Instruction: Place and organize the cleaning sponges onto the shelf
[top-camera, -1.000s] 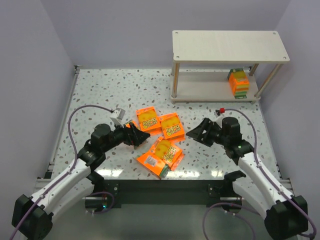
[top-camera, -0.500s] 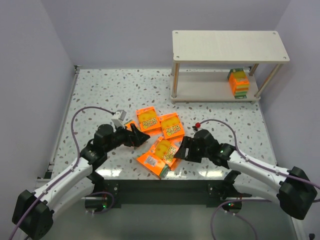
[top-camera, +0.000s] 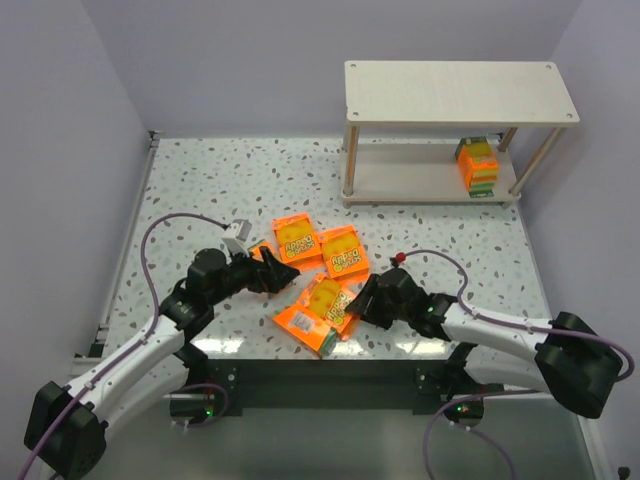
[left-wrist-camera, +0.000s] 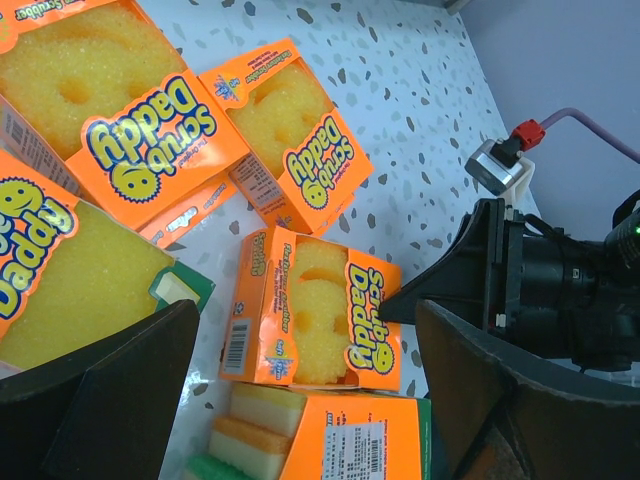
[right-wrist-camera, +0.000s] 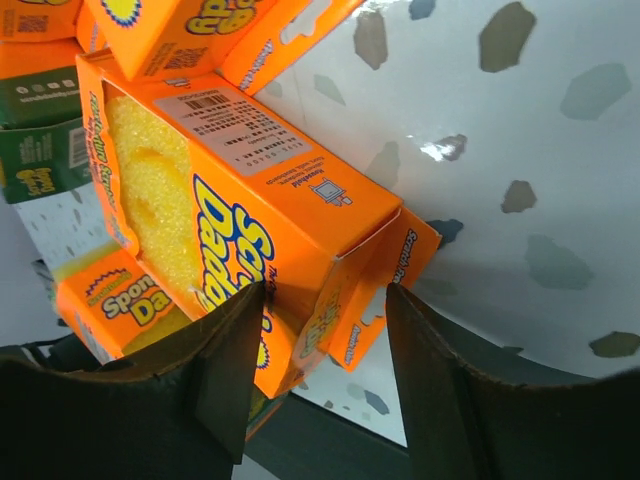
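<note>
Right pincer (top-camera: 364, 298), open, straddles the end of a sponge pack (top-camera: 328, 296) lying diagonally, lower centre.

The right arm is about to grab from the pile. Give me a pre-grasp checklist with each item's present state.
1. The right gripper is open: ok.
2. One end of the Scrub Daddy pack lies between its fingers: ok.
3. Only that pack is in the gap: ok. The pack's own hang tab lies there too.
4. The left gripper is open and holds nothing: ok.
5. The two grippers are apart over the pile: ok in the top view.
6. The shelf has room on its lower tier: ok. Only one sponge pack stands there, at the right end.
</note>
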